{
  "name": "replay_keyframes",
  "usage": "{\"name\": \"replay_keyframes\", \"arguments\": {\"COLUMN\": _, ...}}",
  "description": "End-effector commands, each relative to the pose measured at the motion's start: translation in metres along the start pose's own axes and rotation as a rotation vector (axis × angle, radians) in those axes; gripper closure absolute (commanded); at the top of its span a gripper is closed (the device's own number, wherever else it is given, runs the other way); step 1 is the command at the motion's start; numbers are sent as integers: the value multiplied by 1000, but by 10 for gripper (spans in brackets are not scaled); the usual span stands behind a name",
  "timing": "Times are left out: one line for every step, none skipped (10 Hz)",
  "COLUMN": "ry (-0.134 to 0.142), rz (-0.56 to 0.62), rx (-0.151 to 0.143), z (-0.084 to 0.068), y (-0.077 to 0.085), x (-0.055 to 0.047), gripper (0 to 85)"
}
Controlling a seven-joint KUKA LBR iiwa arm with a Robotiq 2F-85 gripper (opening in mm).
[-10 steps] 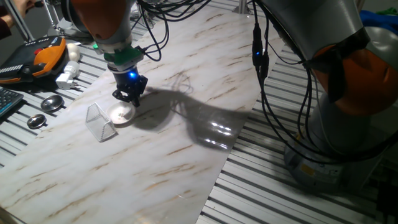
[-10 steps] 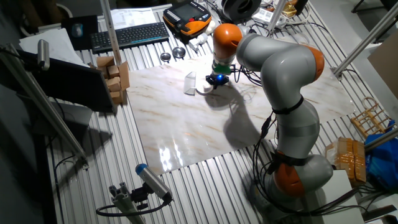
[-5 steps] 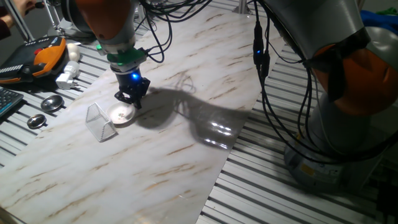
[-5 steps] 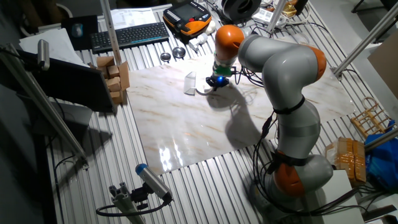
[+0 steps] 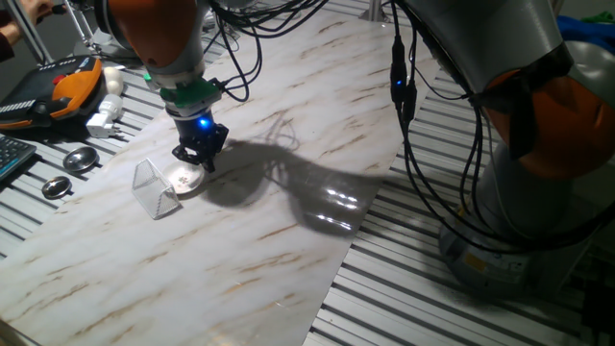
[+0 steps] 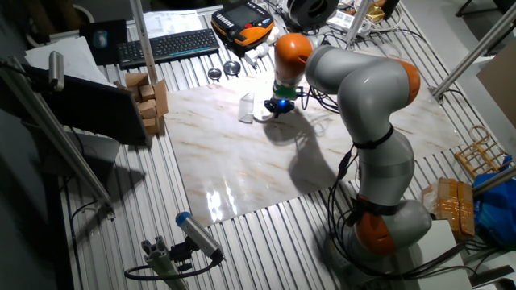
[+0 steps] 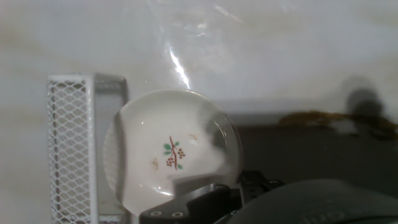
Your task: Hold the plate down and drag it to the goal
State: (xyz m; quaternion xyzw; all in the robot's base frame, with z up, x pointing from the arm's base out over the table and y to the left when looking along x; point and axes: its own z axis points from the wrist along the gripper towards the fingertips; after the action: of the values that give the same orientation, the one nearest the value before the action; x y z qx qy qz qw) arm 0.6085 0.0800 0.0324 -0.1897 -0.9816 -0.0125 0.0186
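The plate (image 5: 180, 179) is a small white dish lying flat on the marble board (image 5: 288, 221). In the hand view it (image 7: 163, 144) shows a red and green sprig in its centre. My gripper (image 5: 197, 160) is shut, and its tips press down on the plate's near-right part; it also shows in the hand view (image 7: 186, 198). The goal (image 5: 154, 188) is a small clear angled frame just left of the plate. In the hand view the goal (image 7: 69, 144) looks like white mesh, and the plate's edge touches or overlaps it. The other fixed view shows the gripper (image 6: 276, 109), plate (image 6: 262, 118) and goal (image 6: 247, 107).
Two grey metal discs (image 5: 81, 160) (image 5: 56, 187) lie on the slatted table left of the board. An orange and black device (image 5: 60, 88) and a white plug (image 5: 104, 119) sit behind them. Cardboard boxes (image 6: 149, 97) and a keyboard (image 6: 165, 44) stand at the far side.
My gripper has moved slightly left, and the plate has slid with it a little closer to the goal frame.
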Motion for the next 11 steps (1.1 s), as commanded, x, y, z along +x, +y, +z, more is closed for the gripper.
{"name": "replay_keyframes", "arguments": {"ry": 1, "rz": 5, "rx": -5, "z": 1, "y": 1, "x": 0, "gripper": 850}}
{"name": "replay_keyframes", "arguments": {"ry": 0, "rz": 7, "rx": -4, "z": 1, "y": 2, "x": 0, "gripper": 850}}
{"name": "replay_keyframes", "arguments": {"ry": 0, "rz": 8, "rx": -1, "z": -1, "y": 4, "x": 1, "gripper": 850}}
{"name": "replay_keyframes", "arguments": {"ry": 0, "rz": 13, "rx": 1, "z": -2, "y": 7, "x": 1, "gripper": 850}}
{"name": "replay_keyframes", "arguments": {"ry": 0, "rz": 14, "rx": 3, "z": -2, "y": 9, "x": 1, "gripper": 850}}
{"name": "replay_keyframes", "arguments": {"ry": 1, "rz": 17, "rx": 1, "z": -2, "y": 10, "x": 1, "gripper": 850}}
{"name": "replay_keyframes", "arguments": {"ry": -1, "rz": 17, "rx": 2, "z": -1, "y": 11, "x": 1, "gripper": 850}}
{"name": "replay_keyframes", "arguments": {"ry": -1, "rz": 17, "rx": 2, "z": -1, "y": 13, "x": 1, "gripper": 850}}
{"name": "replay_keyframes", "arguments": {"ry": -1, "rz": 19, "rx": 2, "z": -1, "y": 15, "x": 1, "gripper": 850}}
{"name": "replay_keyframes", "arguments": {"ry": -1, "rz": 21, "rx": 2, "z": -2, "y": 17, "x": 1, "gripper": 850}}
{"name": "replay_keyframes", "arguments": {"ry": -1, "rz": 24, "rx": 2, "z": -2, "y": 19, "x": 1, "gripper": 850}}
